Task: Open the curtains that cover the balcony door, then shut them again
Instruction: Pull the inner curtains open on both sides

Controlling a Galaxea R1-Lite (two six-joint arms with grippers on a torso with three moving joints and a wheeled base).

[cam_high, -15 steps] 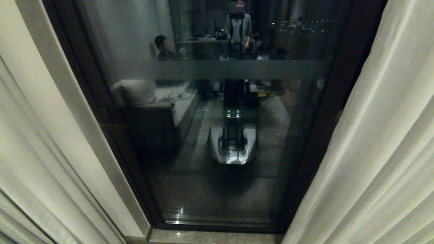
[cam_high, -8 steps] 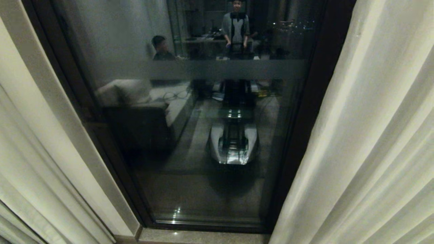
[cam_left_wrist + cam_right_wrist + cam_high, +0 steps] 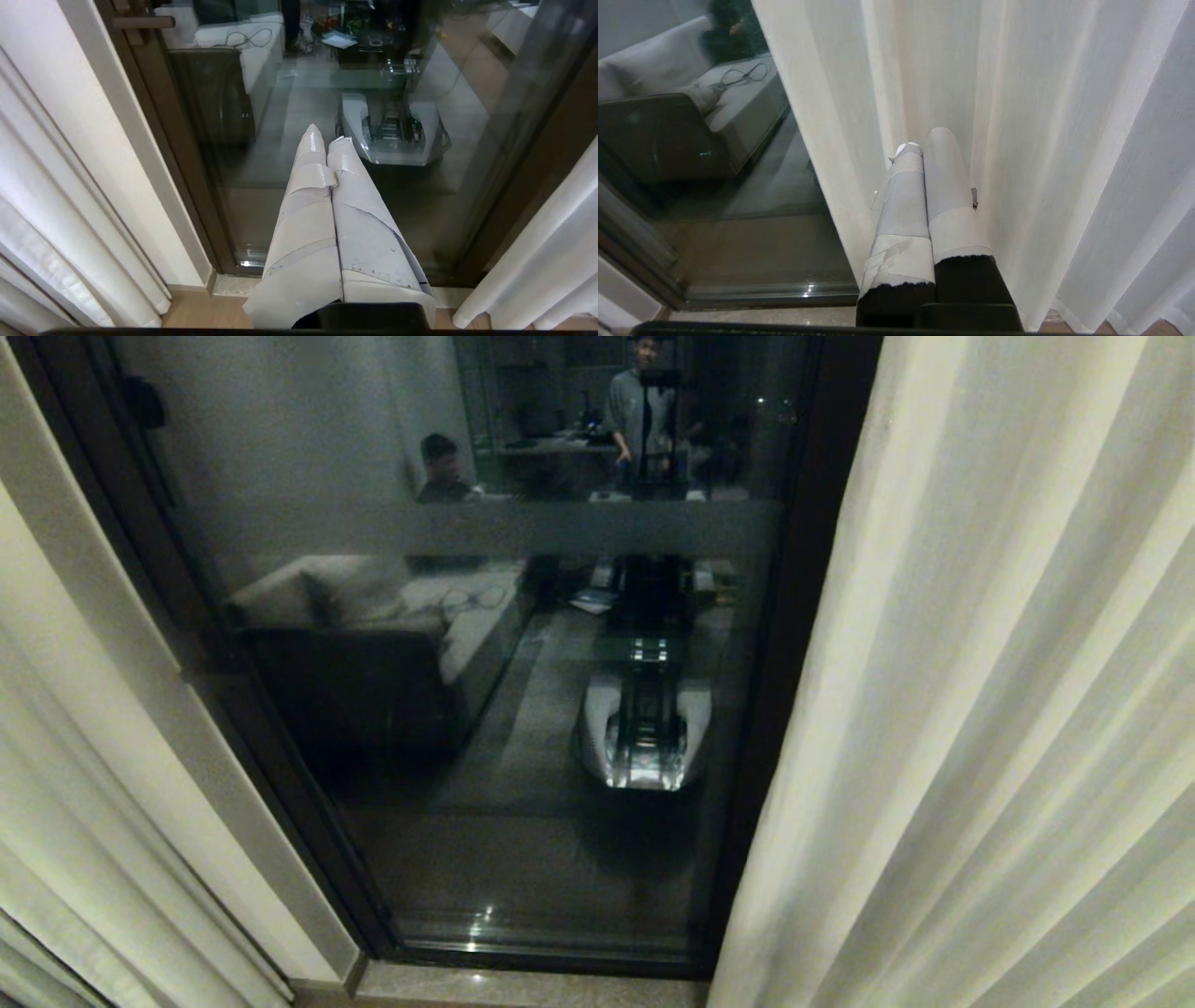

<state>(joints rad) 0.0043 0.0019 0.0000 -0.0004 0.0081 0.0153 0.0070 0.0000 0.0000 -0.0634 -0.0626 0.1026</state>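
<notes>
The curtains [image 3: 980, 691] hang parted, the balcony door [image 3: 485, 709] bare between them. Only the wrist views show the arms — the left gripper [image 3: 327, 140] pinched closed before the glass, the right gripper [image 3: 924, 140] closed against the right panel's folds, holding nothing.

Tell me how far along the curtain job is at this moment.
Opening looks done: the curtains hang parted, the left panel and right panel leaving the balcony door glass bare. Nothing is gripped: the left hand is shut facing the glass, and the right hand is shut close to the right panel's folds. Drawing both panels closed again is left.
</notes>
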